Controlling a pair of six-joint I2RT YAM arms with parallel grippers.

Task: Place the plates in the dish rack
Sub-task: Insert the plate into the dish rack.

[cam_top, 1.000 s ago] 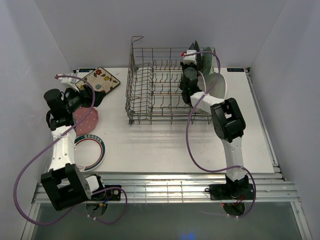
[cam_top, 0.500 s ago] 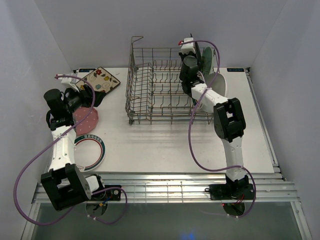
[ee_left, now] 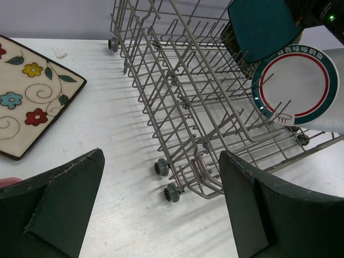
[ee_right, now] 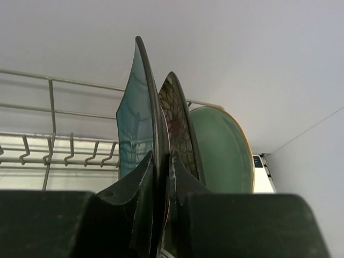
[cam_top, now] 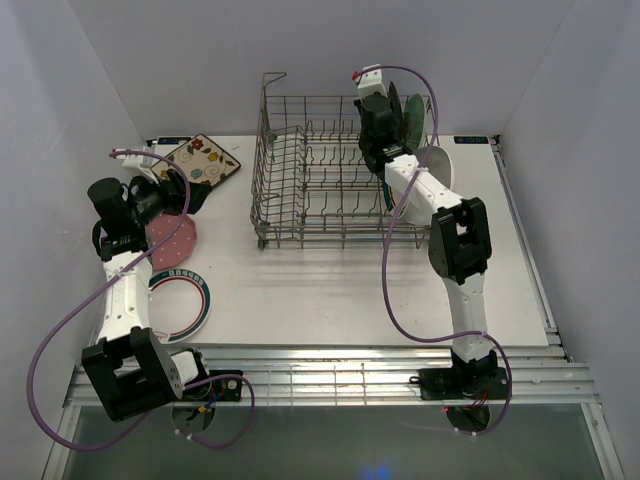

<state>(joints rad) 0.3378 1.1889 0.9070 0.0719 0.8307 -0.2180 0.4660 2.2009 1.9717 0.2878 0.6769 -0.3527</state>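
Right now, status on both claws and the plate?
Left claw open, empty, facing dish rack. Right claw shut on teal square plate, upright at rack's right end. Black floral plate tight alongside, mint round plate behind it.

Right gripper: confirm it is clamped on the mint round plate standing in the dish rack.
Not the mint one. The right wrist view shows the right gripper clamped on the teal square plate standing in the dish rack; the mint round plate stands apart, untouched.
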